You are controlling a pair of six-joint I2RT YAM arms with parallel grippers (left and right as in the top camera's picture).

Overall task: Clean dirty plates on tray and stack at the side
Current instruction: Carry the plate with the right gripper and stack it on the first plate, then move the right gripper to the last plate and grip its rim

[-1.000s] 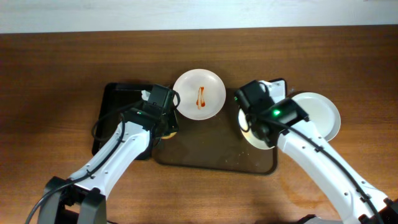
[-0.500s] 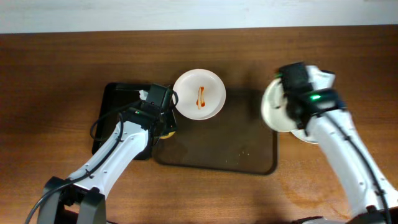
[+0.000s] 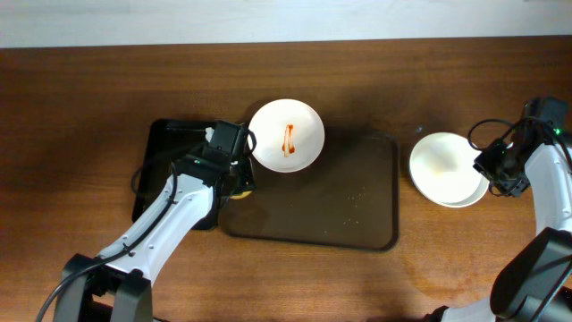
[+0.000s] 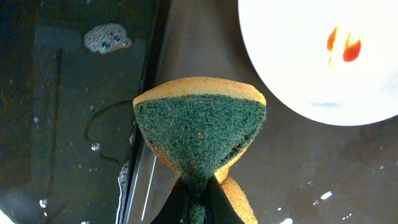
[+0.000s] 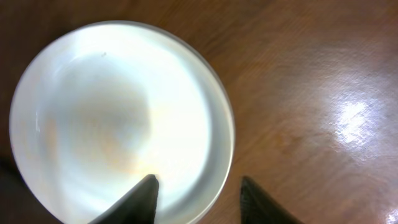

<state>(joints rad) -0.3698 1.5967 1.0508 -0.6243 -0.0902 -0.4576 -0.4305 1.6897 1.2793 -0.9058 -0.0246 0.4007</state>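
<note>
Plates: one stained plate (image 3: 286, 136) on tray (image 3: 357, 219), two-plate stack (image 3: 444, 165); left gripper (image 4: 198, 196) clamps sponge (image 4: 199, 134), right gripper (image 5: 199, 199) spread.

Brown wood-grain table (image 3: 80, 98), pale strip (image 3: 268, 18) beyond its far edge

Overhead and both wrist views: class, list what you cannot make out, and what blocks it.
Overhead: the lower plate of the stack is covered by the top plate; clean or not, cannot tell.
Overhead: part of the black tray lies under the left arm.
Left wrist: the left gripper is cut off by the bottom edge and partly behind the sponge.
Left wrist: the streaked plate is cut by the top and right edges.
</note>
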